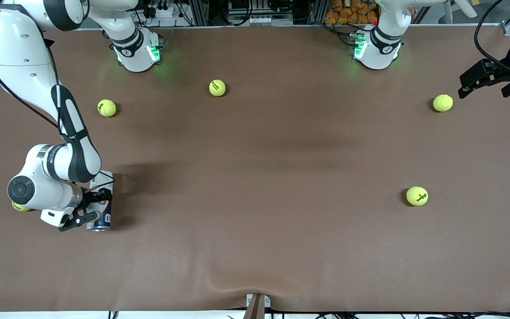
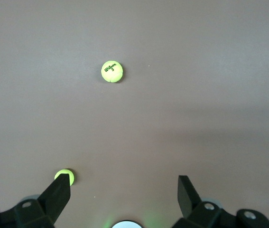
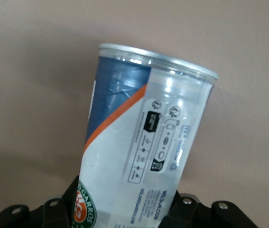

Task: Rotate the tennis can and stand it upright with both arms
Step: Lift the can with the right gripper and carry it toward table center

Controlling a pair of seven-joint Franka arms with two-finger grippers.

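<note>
We see the right arm bent low, its black right gripper (image 1: 90, 207) with fingers clamped on the clear-plastic, blue-and-white labelled tennis can (image 1: 101, 208) at its end of the brown surface (image 1: 255, 177). The left gripper (image 1: 485, 82) waits raised, fingers (image 2: 56, 194) apart.

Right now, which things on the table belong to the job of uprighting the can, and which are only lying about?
Belong to the job:
- tennis can, held in the shut right pincer
- left pincer, open, waiting over the table's left-arm end

Only lying about:
- tennis balls scattered on the table, for example and
</note>
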